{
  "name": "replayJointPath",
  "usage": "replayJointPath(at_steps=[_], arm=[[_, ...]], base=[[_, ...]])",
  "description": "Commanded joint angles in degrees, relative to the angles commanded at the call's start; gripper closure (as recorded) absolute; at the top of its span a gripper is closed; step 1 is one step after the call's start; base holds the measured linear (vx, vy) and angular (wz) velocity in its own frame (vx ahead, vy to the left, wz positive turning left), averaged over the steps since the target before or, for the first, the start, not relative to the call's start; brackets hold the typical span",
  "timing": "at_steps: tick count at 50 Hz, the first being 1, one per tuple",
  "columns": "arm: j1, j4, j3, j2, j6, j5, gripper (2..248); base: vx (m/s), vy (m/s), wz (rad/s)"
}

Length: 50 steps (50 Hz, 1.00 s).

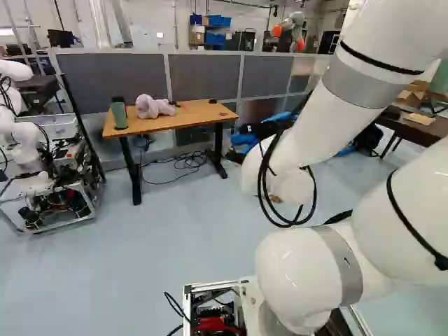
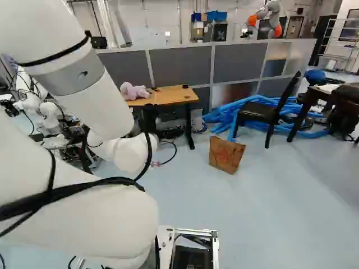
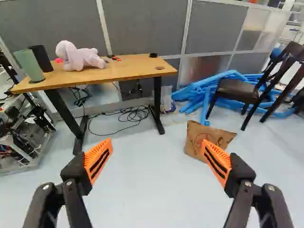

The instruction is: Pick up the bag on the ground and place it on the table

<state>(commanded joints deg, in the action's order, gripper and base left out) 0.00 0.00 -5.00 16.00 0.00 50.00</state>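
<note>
The brown paper bag (image 2: 226, 154) stands on the floor, slightly tilted, right of the table in the right base view. In the wrist view the same bag (image 3: 194, 137) lies ahead of the gripper, beyond one finger, whose orange pad overlaps its edge in the picture. My gripper (image 3: 156, 145) is spread wide with nothing between its fingers, well short of the bag. The wooden table (image 3: 128, 71) bears a pink plush toy (image 3: 78, 58), a green cylinder (image 3: 29, 65) and small items. In both base views the arm hides the gripper's fingers.
Black cables (image 3: 126, 115) lie on the floor under the table. Blue tubes (image 3: 197, 92) and a dark chair (image 3: 237, 90) stand beyond the bag. Grey partitions (image 1: 203, 75) run behind the table. Another robot (image 1: 28, 150) on a metal frame stands left of it in the left base view.
</note>
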Motion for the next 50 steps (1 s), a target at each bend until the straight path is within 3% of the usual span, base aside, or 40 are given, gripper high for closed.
replayJointPath(at_steps=[33, 50], arm=[[0.0, 0.0, 0.0, 0.0, 0.0, 0.0, 3], [0.0, 0.0, 0.0, 0.0, 0.0, 0.0, 3]], base=[[0.094, -0.002, -0.036], [0.114, -0.034, -0.186]])
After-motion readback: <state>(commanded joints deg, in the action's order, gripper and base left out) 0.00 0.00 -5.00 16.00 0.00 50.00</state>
